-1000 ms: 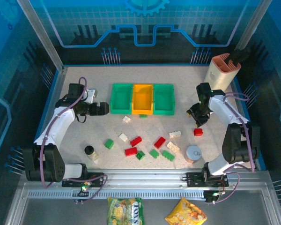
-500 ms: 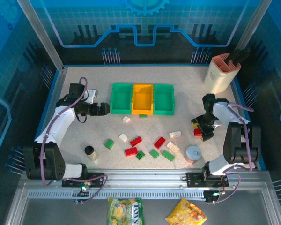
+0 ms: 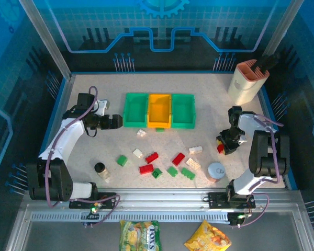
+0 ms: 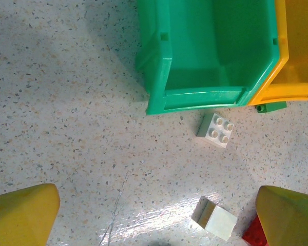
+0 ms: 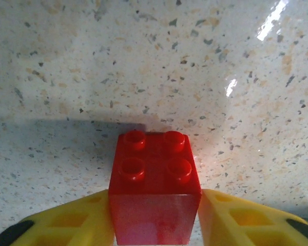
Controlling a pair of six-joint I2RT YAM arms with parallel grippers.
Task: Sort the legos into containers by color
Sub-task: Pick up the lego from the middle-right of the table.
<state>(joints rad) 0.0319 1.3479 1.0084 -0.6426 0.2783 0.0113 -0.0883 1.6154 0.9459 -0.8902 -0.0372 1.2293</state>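
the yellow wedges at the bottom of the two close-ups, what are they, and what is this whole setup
Two small robot arms are bolted at the near edge of a table. The wide picture comes from a fixed camera above and behind them. Each close-up comes from a camera on one arm's wrist, and the yellow wedges are that arm's own two fingers. The left gripper is open, over the table beside the left green bin and a white brick. The right gripper is shut on a red brick. Next to that green bin stand an orange bin and a right green bin, all open. In front lie loose bricks, red, green and white, plus a small jar, a tin can and, at the far right, a beige holder.
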